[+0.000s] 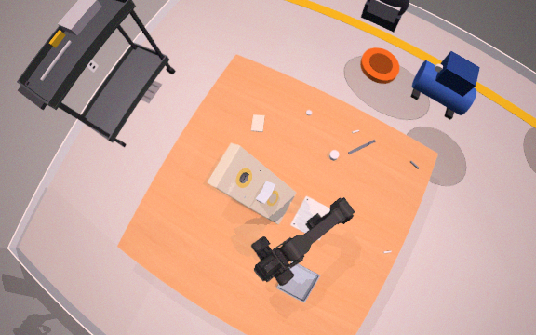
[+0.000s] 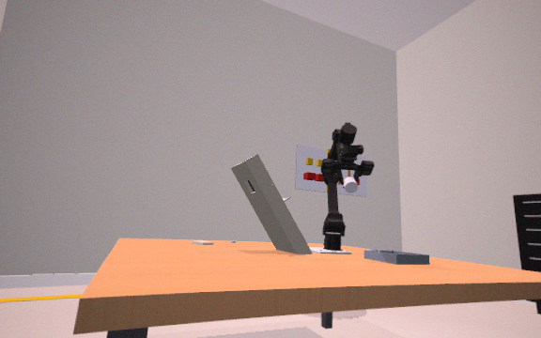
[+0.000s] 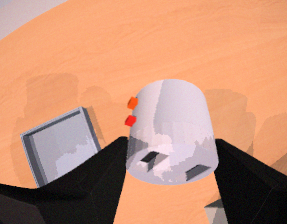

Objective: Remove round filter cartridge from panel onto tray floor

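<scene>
My gripper (image 1: 274, 271) (image 2: 349, 179) (image 3: 171, 145) is shut on the cartridge, a white cylinder (image 2: 350, 186) (image 3: 174, 112). It holds it high above the table, with a finger on either side. Two dark slots show on the face toward the wrist camera, and an orange and a red mark sit on its side. In the top view the arm hides the cartridge. The grey tray (image 1: 311, 288) (image 2: 407, 258) (image 3: 33, 159) lies below and to one side; the arm covers its upper left corner in the top view. The beige service panel (image 1: 231, 186) (image 2: 270, 211) leans on the table, away from the gripper.
The panel has a yellow ring around a dark round part (image 1: 244, 177) and a second yellow ring (image 1: 274, 198) beside a raised white flap (image 1: 265, 192). The white base plate (image 1: 301, 215) is right of the panel. Small items and a white disc (image 1: 334, 154) lie farther back.
</scene>
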Available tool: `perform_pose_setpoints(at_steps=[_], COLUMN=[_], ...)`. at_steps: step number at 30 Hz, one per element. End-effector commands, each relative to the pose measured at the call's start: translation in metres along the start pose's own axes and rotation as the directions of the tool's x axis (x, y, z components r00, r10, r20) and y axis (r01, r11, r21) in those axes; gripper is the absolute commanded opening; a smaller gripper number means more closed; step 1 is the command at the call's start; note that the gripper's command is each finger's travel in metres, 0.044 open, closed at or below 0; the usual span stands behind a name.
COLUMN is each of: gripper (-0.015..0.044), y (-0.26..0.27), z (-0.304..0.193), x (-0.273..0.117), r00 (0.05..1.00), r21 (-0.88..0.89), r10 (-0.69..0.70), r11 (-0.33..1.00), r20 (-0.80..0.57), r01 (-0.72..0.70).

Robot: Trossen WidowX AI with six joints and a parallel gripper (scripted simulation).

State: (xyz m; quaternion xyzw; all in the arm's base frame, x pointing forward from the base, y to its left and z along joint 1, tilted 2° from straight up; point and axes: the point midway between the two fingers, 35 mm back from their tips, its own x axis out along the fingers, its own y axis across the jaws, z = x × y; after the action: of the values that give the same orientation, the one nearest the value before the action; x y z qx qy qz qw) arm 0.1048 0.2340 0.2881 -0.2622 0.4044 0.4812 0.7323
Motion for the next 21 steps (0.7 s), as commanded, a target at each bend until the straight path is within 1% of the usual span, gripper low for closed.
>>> perform_pose_setpoints(at_steps=[1, 11, 21], gripper=[0.0, 0.0, 0.0], y=[0.014, 0.058, 0.101], z=[-0.003, -0.019, -0.047], x=[0.008, 0.038, 0.064], r00=[1.0, 0.994, 0.981], r21=[-0.049, -0.189, -0.322], r10=[0.03, 0.113, 0.194], r11=[0.998, 0.976, 0.927], r20=[0.006, -0.003, -0.025], r01=[-0.029, -0.112, -0.192])
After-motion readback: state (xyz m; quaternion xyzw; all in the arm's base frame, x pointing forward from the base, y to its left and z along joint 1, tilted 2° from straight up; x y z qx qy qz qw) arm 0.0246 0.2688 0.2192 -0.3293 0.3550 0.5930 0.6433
